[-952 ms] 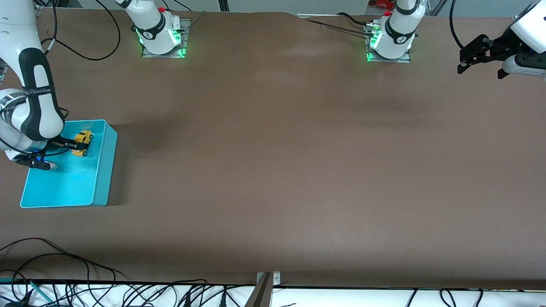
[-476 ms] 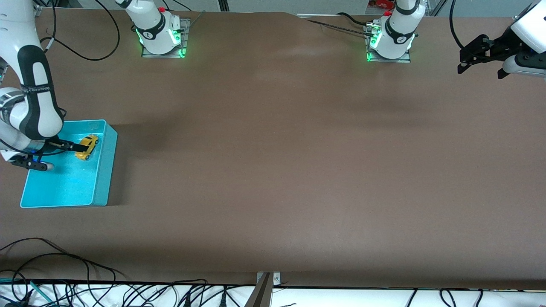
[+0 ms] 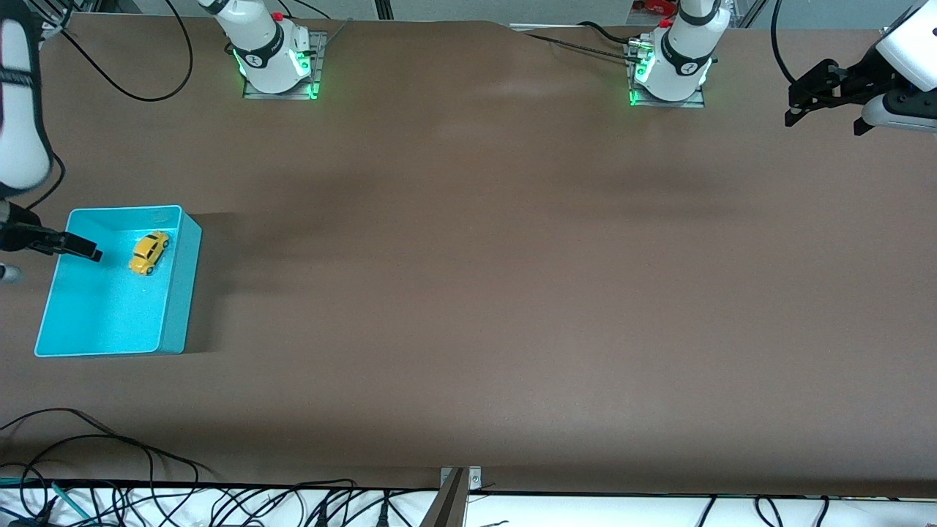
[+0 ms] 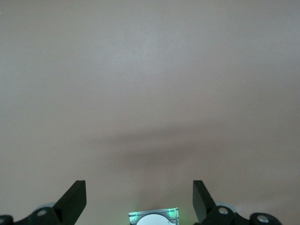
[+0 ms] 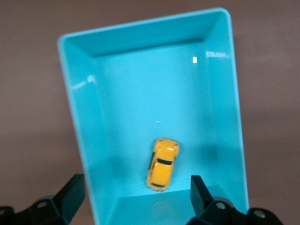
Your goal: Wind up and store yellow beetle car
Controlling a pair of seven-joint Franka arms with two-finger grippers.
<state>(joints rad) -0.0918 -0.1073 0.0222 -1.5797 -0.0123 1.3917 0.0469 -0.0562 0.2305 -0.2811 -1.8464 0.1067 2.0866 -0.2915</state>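
Black jaws on the right gripper (image 5: 136, 199) stand apart with nothing between them, up over the turquoise bin (image 3: 176, 322) at the right arm's end of the tabletop (image 3: 468, 293). Left gripper (image 4: 139, 199) has its jaws apart too, empty, parked over bare tabletop at the left arm's end; that arm waits.

Yellow beetle car (image 3: 149, 252) sits on its wheels on the bin floor, in the end of the bin farther from the front camera, about midway between the long walls. Looks stored; task reads as essentially done.

Handling, my read: tiny, light, rigid, with a glossy rounded shell that's likely to slip. If it needs a regrasp, pinch across the flat sides between the wheels, not over the roof.

Room: the bin walls rise around the car, and the long walls leave room for a finger on each side. Straight up is open. Tabletop around the bin is bare, so retreat is free.
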